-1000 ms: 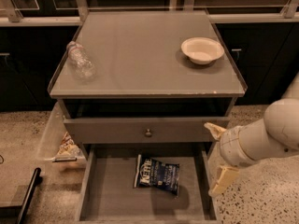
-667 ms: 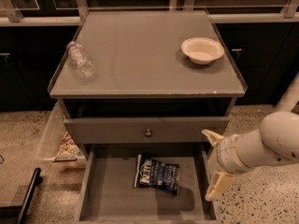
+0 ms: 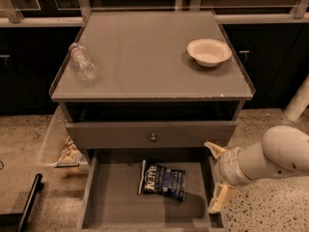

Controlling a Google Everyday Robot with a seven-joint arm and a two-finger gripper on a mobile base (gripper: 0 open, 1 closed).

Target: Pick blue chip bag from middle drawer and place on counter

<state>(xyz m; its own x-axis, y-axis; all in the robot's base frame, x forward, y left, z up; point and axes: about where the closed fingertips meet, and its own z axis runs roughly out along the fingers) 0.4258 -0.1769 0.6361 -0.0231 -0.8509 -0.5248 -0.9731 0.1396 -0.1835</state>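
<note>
The blue chip bag (image 3: 162,180) lies flat on the floor of the open middle drawer (image 3: 116,202), near its back centre, white "Kettle" lettering at its left end. My gripper (image 3: 216,176) is at the drawer's right wall, to the right of the bag and apart from it. Its two cream fingers are spread wide, one up near the drawer front above, one low by the drawer's right front corner, with nothing between them. The counter (image 3: 145,57) is the grey top above.
A clear plastic bottle (image 3: 82,64) lies on the counter's left side and a white bowl (image 3: 208,51) stands at its back right. The upper drawer front with a round knob (image 3: 153,137) overhangs the middle drawer. A clear bin (image 3: 60,146) with a snack sits left of the cabinet.
My arm and gripper have moved down toward the drawer's right wall. The bag, bottle and bowl have not moved.
</note>
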